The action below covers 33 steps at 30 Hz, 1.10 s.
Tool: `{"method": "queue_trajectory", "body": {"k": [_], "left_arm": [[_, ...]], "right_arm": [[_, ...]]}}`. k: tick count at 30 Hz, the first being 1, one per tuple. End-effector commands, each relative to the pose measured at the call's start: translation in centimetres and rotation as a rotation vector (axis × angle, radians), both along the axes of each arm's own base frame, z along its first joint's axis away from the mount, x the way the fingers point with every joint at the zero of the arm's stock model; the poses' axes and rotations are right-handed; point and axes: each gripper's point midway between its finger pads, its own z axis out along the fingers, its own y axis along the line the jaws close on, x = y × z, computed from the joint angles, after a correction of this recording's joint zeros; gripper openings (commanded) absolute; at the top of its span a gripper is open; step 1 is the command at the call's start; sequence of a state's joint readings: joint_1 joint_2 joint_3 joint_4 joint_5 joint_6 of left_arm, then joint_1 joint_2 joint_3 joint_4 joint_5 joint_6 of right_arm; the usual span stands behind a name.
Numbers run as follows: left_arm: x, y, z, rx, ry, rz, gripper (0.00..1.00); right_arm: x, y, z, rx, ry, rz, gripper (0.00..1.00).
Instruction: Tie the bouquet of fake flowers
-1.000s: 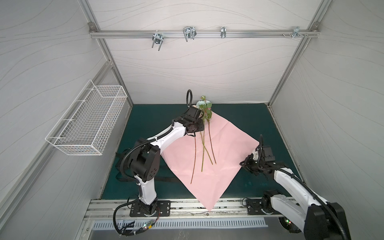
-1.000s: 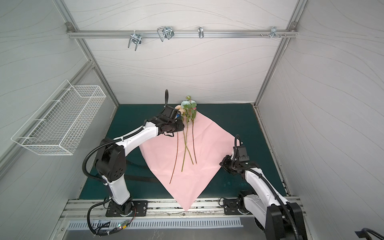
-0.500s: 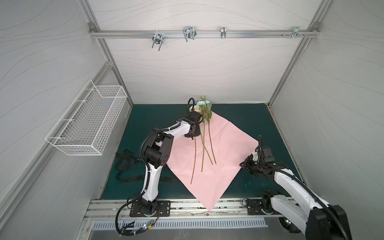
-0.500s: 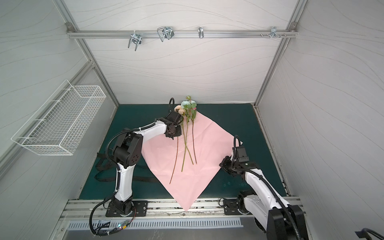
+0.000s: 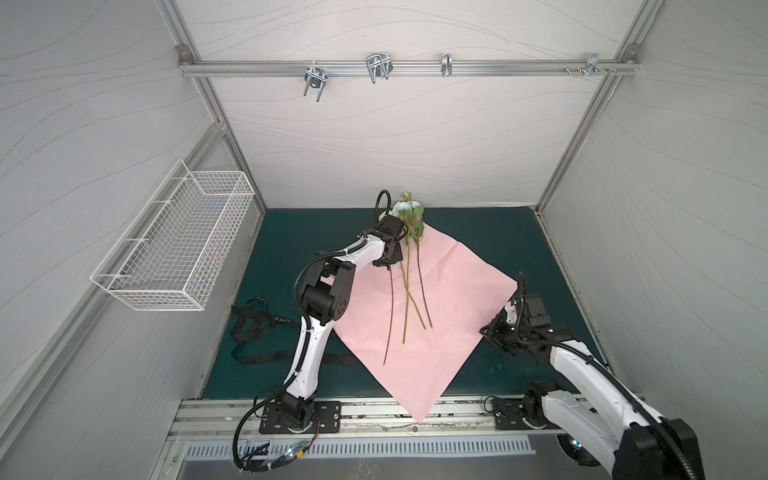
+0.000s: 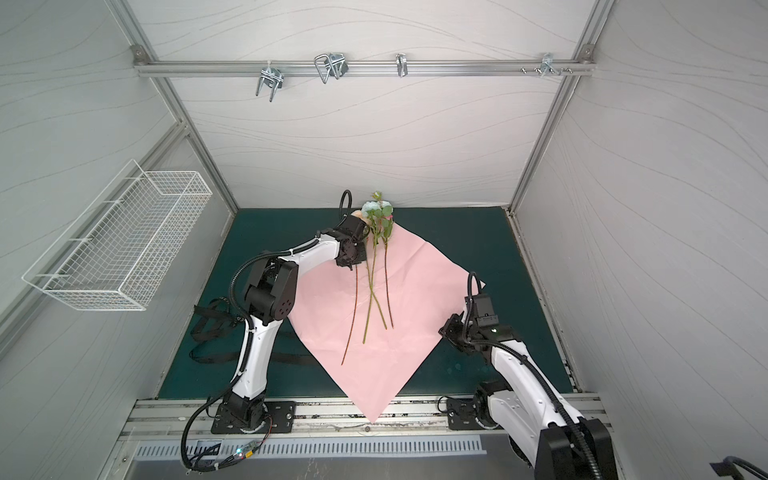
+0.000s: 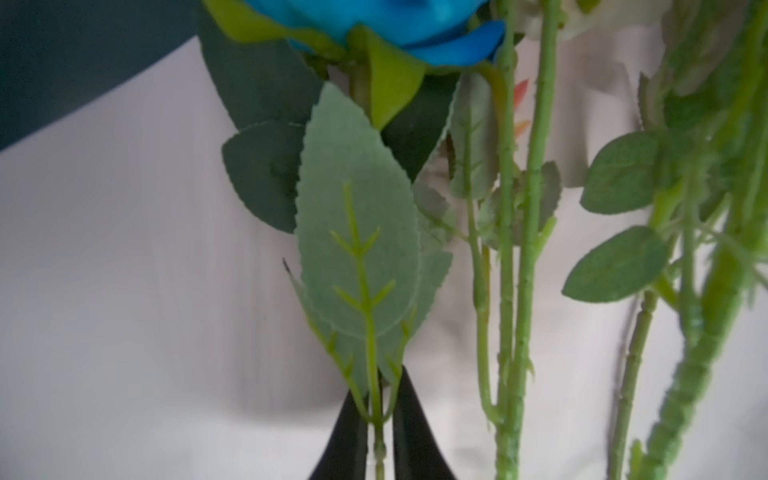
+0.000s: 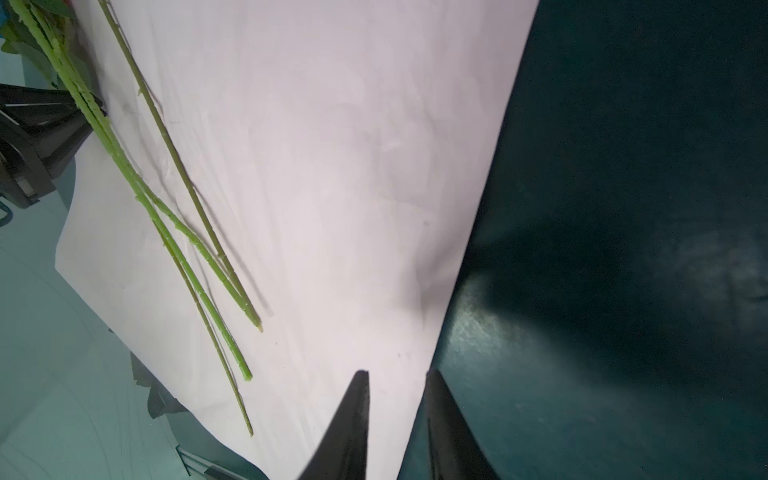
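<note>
Thin-stemmed bouquet (image 7: 357,249) on creased paper (image 5: 457,299)

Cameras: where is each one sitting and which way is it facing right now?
Both top views: high at the front, looking down on the paper and bouquet of fake flowers; both arms show.
Left wrist: among the leaves, facing the blue rose; left gripper pinching one stem.
Right wrist: low at the paper's edge, facing the stem ends; right gripper open.
Shared: both wrist views show paper and stems.
</note>
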<state>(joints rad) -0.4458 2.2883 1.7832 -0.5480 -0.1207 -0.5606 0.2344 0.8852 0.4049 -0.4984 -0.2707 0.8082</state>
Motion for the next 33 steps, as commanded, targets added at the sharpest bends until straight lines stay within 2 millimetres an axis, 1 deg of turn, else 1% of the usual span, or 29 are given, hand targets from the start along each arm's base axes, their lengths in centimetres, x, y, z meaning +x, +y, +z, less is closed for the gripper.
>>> {"method": "queue_trajectory", "body": {"k": [1, 2, 5, 8, 10, 13, 15, 16, 18, 20, 21, 25, 30, 33], "left_arm": [[0.1, 0.9, -0.6, 0.025, 0.022, 0.046, 0.03], [0.1, 0.9, -0.5, 0.022, 0.021, 0.047, 0.0], [0.1, 1.1, 0.9, 0.022, 0.002, 0.05, 0.0], [0.2, 1.1, 3.2, 0.006, -0.033, 0.055, 0.0], [0.4, 1.0, 5.3, -0.026, -0.075, 0.068, 0.0], [1.0, 0.6, 7.6, -0.095, -0.127, 0.102, 0.0], [1.7, 0.1, 8.7, -0.157, -0.155, 0.128, 0.0], [2.0, -0.1, 8.9, -0.179, -0.161, 0.141, 0.0], [2.5, -0.5, 9.0, -0.209, -0.153, 0.163, 0.0], [2.7, -0.9, 8.4, -0.234, -0.133, 0.18, 0.0], [3.1, -1.3, 8.6, -0.256, -0.137, 0.191, 0.0], [3.7, -1.7, 7.1, -0.288, -0.12, 0.227, 0.0], [4.4, -1.8, 5.2, -0.287, -0.114, 0.226, 0.0], [4.7, -2.0, 4.7, -0.295, -0.114, 0.213, 0.01]], "right_arm": [[-0.4, -0.3, 0.7, -0.025, -0.002, 0.013, 0.27], [-0.4, -0.3, 0.7, -0.028, -0.001, 0.014, 0.28], [-0.6, -0.5, 0.9, -0.043, -0.003, 0.026, 0.29], [-0.8, -0.9, 1.1, -0.071, -0.004, 0.031, 0.33], [-0.9, -0.9, 1.2, -0.08, -0.005, 0.04, 0.35], [-1.0, -1.0, 1.2, -0.089, -0.004, 0.05, 0.35], [-1.2, -1.0, 1.1, -0.1, -0.004, 0.063, 0.36], [-1.2, -0.9, 1.1, -0.106, -0.007, 0.072, 0.36], [-1.4, -0.8, 1.0, -0.128, -0.012, 0.095, 0.36], [-1.5, -0.5, 1.0, -0.148, -0.018, 0.124, 0.36], [-1.6, -0.3, 1.1, -0.16, -0.022, 0.142, 0.36], [-2.6, 1.2, 1.5, -0.224, -0.054, 0.257, 0.37], [-5.2, 3.9, 1.9, -0.29, -0.112, 0.465, 0.38], [-7.1, 5.3, 2.2, -0.351, -0.156, 0.599, 0.38]]}}
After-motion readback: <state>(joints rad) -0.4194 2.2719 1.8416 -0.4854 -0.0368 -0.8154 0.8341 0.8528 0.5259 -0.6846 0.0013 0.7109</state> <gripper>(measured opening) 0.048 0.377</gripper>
